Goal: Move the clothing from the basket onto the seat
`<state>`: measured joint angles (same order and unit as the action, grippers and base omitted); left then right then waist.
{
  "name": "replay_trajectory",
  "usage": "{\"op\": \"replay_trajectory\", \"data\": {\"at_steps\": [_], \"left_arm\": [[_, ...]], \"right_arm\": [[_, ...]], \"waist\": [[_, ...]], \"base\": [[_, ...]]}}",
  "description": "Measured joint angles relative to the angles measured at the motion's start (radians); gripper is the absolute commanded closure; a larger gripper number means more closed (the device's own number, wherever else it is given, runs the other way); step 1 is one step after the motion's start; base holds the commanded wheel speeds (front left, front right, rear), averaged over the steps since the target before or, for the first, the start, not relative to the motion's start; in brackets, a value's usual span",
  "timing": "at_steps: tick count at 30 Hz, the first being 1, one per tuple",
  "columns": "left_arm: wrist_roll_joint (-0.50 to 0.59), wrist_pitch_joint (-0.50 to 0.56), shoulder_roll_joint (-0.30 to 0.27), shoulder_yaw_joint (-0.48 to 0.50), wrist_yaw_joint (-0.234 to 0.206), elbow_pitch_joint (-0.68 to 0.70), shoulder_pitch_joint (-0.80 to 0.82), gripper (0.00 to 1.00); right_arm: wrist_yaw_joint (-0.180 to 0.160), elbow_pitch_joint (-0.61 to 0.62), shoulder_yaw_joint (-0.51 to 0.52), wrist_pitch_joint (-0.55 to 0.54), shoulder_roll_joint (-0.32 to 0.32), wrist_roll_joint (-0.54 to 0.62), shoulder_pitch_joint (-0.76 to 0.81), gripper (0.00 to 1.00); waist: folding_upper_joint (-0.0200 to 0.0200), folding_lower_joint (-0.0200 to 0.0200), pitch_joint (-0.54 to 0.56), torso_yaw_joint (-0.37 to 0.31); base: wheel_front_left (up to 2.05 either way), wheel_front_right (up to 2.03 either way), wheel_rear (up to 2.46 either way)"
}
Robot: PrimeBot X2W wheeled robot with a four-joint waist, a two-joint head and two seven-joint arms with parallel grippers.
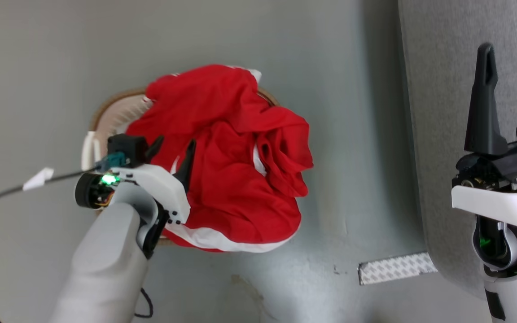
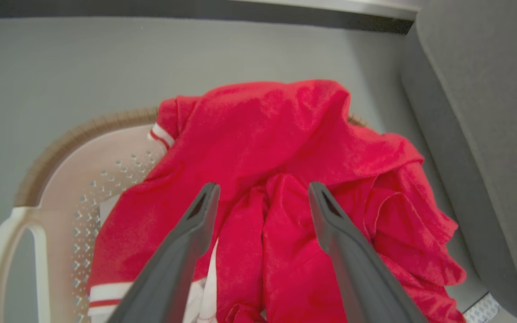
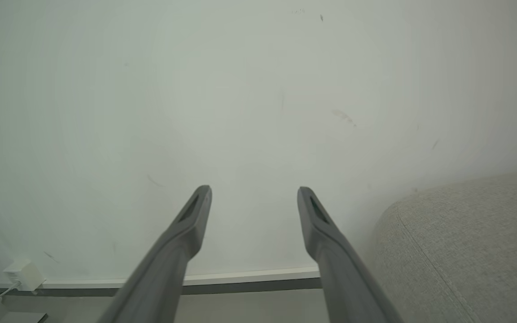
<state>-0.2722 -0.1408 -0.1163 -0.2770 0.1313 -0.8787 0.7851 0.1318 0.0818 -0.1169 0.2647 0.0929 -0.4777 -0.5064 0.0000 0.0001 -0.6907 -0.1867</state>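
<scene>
- Since our left gripper (image 1: 176,142) hangs open over the red shirt (image 1: 231,157) heaped in the basket (image 1: 110,112), we'd pinch deep on the middle fold.
- And our right gripper (image 1: 507,45) is open too, by the sofa (image 1: 442,89).

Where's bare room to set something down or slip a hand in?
The grey sofa, right, is bare where it shows. The floor strip between basket and sofa is free, as is the basket's left inside wall. Crowded: red clothing heaps over the basket's middle and right rim, the open left pincer over it.
</scene>
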Motion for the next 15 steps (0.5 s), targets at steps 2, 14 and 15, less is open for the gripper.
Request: {"op": "replay_trajectory", "data": {"at_steps": [2, 14, 15], "left_arm": [[-0.028, 0.052, 0.000, -0.023, 0.000, -0.053, 0.034, 0.00], [-0.087, 0.251, -0.065, -0.130, 0.000, -0.263, 0.226, 0.00], [-0.087, 0.255, -0.072, -0.132, 0.000, -0.280, 0.239, 0.00]], "right_arm": [[0.000, 0.010, -0.002, 0.000, -0.003, -0.004, -0.008, 0.00], [0.000, 0.049, -0.015, 0.000, -0.027, -0.015, -0.047, 0.00], [0.000, 0.050, -0.018, 0.000, -0.028, -0.015, -0.047, 0.00]], "waist": [[0.0000, 0.0000, -0.019, -0.012], [0.0000, 0.0000, -0.140, -0.087], [0.0000, 0.0000, -0.148, -0.094]], "base": [[0.00, 0.00, 0.00], [0.00, 0.00, 0.00], [0.00, 0.00, 0.00]]}}
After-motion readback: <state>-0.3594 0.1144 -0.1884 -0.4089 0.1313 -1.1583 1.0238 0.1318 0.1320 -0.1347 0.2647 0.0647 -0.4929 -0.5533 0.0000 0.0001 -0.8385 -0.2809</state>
